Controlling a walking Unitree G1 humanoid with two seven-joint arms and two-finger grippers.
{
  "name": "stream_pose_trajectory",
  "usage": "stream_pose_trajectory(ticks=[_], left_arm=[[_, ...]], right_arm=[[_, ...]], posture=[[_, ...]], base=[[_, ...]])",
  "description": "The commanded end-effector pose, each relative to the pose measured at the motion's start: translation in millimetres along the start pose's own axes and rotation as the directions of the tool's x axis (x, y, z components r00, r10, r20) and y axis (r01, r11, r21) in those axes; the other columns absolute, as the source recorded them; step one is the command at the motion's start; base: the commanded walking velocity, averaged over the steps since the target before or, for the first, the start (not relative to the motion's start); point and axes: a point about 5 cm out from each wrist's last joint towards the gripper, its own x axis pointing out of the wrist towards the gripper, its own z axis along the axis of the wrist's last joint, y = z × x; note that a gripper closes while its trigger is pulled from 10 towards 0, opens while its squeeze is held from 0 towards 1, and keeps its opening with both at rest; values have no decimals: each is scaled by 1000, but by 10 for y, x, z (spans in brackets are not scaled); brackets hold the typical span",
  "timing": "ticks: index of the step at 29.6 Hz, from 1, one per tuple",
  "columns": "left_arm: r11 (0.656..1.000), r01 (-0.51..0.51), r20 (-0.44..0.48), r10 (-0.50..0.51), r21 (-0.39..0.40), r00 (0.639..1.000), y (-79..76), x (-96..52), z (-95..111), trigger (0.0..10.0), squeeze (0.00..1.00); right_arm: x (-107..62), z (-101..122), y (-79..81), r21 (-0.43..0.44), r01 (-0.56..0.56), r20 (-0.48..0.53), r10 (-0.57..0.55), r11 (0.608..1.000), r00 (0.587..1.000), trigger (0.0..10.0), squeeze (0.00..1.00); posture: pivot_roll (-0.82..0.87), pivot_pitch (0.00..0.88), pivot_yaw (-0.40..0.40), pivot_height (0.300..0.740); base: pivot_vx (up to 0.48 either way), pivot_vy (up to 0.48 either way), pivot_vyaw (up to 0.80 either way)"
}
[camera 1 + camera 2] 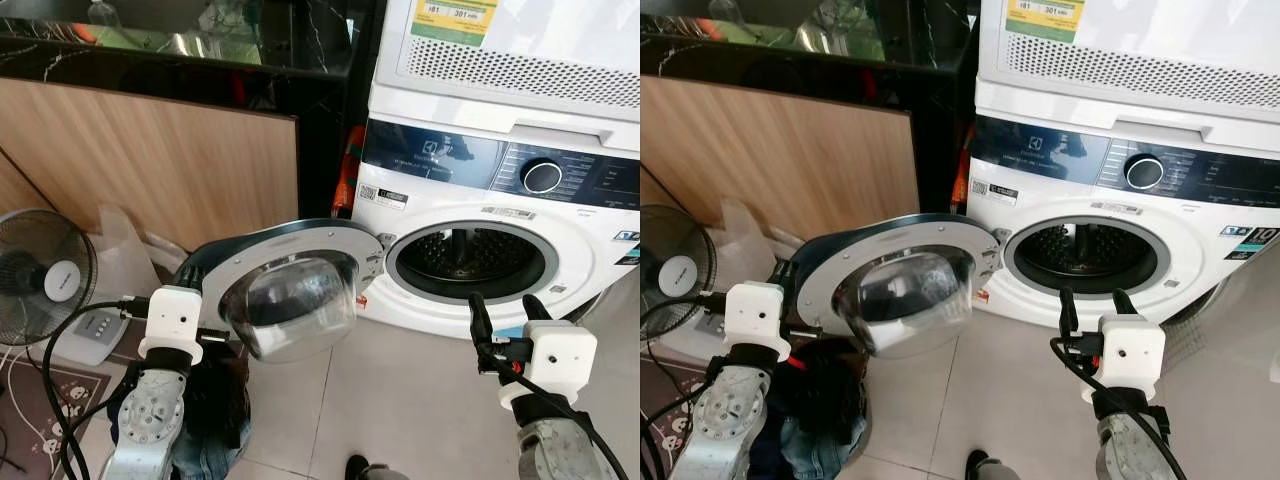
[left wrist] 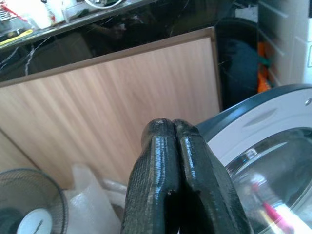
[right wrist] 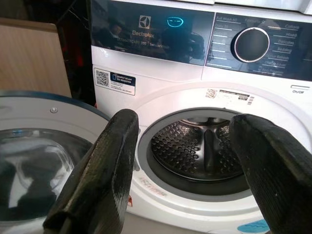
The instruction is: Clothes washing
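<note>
The right gripper (image 1: 508, 305) hung with its two black fingers spread wide and nothing between them, pointed at the mouth of the Electrolux front-loading washer (image 1: 480, 200), just short of it at about six o'clock from the drum opening (image 1: 470, 258). The left gripper (image 2: 174, 146) had its fingers pressed flat together, holding nothing, and sat at nine o'clock of the open door (image 1: 290, 290), close to its grey rim; whether it touched the rim I could not tell.

That door stood swung fully out to the left, its glass bowl bulging toward me. The drum looked bare as far as I could see into it. The clothes (image 1: 215, 420) lay in a dark heap with some blue denim on the floor, at about six o'clock beneath the door and right beside the left arm. A pedestal fan (image 1: 40, 275) stood farther off at nine o'clock, against the wooden cabinet panel (image 1: 150, 160).

To my eye the loading step was in hand: door open, drum waiting, laundry not yet in. The next move would call for a gripper to drop to the heap, pinch a garment, and carry it round the door's edge into the drum without snagging on the rim.
</note>
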Motion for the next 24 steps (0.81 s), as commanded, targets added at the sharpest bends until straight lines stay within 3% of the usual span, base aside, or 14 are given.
stream_pose_trajectory(ticks=[1, 6, 12, 24], left_arm=[[1000, -6, -21, 6, -11, 1000, 51, -31, -11, 10000, 0], [1000, 0, -39, -1, -4, 999, 88, -29, -29, 10000, 0], [1000, -5, -34, 5, 6, 999, 157, 29, -34, 10000, 0], [999, -1, -42, -1, -36, 999, 53, 60, -61, 10000, 0]], right_arm=[[-6, -4, 13, 11, 3, -11, -3, 1000, 1000, 10000, 0], [5, -28, 81, 25, -6, -17, 6, 1000, 1000, 10000, 0], [25, -48, 51, 14, 4, -21, -4, 1000, 1000, 10000, 0], [45, 17, -94, -22, 11, -4, -11, 1000, 1000, 10000, 0]], posture=[[32, 140, 36, 740], [31, 125, 56, 740], [35, 109, 59, 740], [7, 105, 16, 740]], base=[[0, 0, 0], [0, 0, 0], [0, 0, 0], [0, 0, 0]])
